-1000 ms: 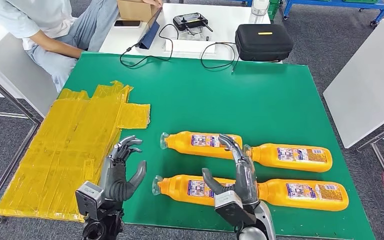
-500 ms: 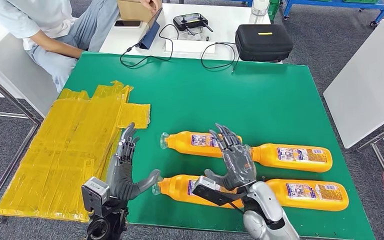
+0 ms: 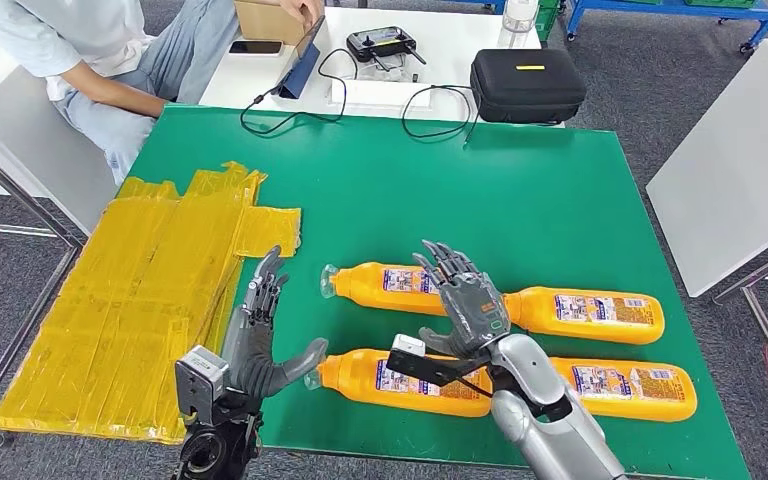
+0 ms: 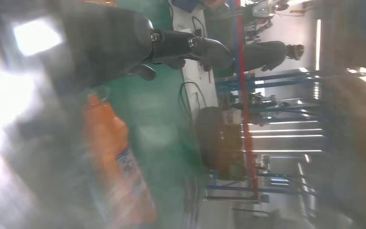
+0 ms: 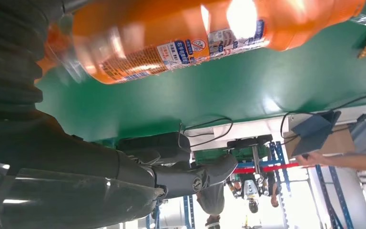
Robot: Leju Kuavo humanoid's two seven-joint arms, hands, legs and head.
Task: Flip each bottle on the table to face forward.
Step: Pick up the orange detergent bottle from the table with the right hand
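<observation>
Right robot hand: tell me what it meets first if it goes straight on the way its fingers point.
Hard to say: the right robot hand hovers open with fingertips above the far-left orange bottle's labelled body. Exact height and slant are unclear, so whether it would meet the bottle or pass over can't be told.

A green mat (image 3: pixel 520 190) covers the work table. A patch of overlapping yellow tape strips (image 3: pixel 130 290) covers the mat's left portion and reaches the near left edge. Beyond the far edge stands a white table (image 3: pixel 440 45). On it lie a black zippered case (image 3: pixel 527 84), a black handheld controller (image 3: pixel 380 42), a smartphone (image 3: pixel 255 46), a cardboard box (image 3: pixel 272 18) and a dark blue folded stand (image 3: pixel 300 70). Black cables (image 3: pixel 290 110) trail from the white table onto the mat's far edge. A seated person (image 3: pixel 90 60) occupies the far left corner, one hand on the box. A white panel (image 3: pixel 740 170) stands to the right of the mat. The floor (image 3: pixel 640 90) is grey carpet.
</observation>
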